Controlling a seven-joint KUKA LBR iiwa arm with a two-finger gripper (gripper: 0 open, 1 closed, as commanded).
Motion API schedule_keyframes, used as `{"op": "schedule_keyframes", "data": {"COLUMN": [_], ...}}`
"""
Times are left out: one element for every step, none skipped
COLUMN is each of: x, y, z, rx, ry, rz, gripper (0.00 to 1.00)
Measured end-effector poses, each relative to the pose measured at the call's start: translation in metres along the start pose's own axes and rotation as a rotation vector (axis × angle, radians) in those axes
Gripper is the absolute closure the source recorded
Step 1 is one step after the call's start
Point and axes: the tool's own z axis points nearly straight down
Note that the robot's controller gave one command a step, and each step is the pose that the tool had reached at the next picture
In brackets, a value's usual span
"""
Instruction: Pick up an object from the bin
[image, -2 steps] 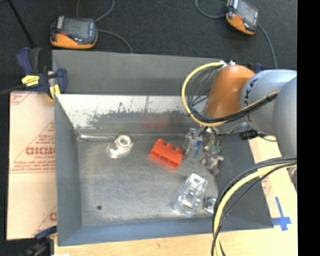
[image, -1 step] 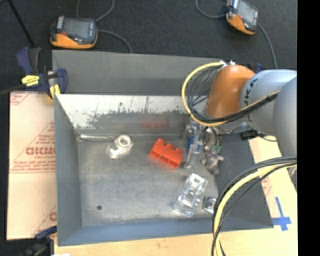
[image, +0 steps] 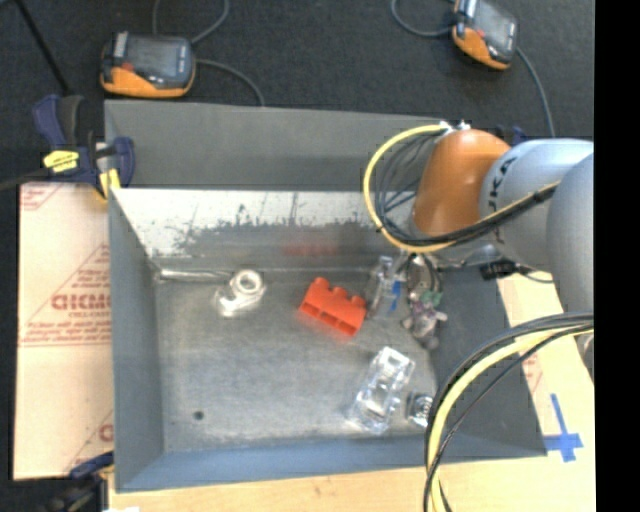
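My gripper (image: 408, 300) hangs low at the right side of the bin, under the orange wrist cover, its fingers spread with nothing between them. Just to its left lies an orange toy brick (image: 333, 307), tilted on the bin floor, a short gap away from the nearer finger (image: 385, 288). Below the gripper, near the front right, lies a clear plastic piece (image: 381, 389) with a small metal ring-like part (image: 420, 408) beside it.
A white tape-roll-like piece (image: 241, 290) lies at the left middle of the floor, far from the gripper. The arm and its yellow cables come in over the bin's right wall.
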Motion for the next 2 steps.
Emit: {"op": "schedule_keyframes", "data": {"x": [0.0000, 0.0000], "y": [0.0000, 0.0001], "z": [0.0000, 0.0000], "rx": [0.000, 0.000], "ry": [0.000, 0.000], "rz": [-0.001, -0.002], "gripper": [0.00, 1.00]}}
